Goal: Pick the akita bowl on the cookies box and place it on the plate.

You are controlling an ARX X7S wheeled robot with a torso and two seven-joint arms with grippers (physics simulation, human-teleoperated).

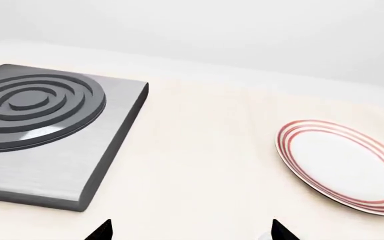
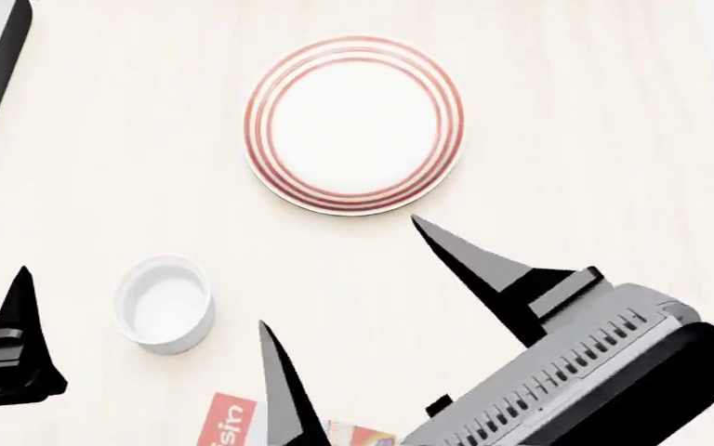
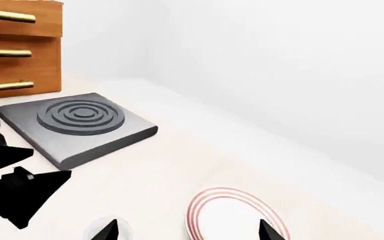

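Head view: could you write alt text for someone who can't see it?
From above, a white plate with red rings lies empty on a pale table, a small white cup nearer the robot. The right tool hangs open and empty below the plate; the left tool's tip shows at the edge.

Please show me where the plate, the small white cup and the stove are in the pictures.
plate [image 2: 354,125], head view, on its bare white centre.
white cup [image 2: 165,304], head view, on its inner bottom.
stove [image 1: 32,100], left wrist view, on its raised rings.
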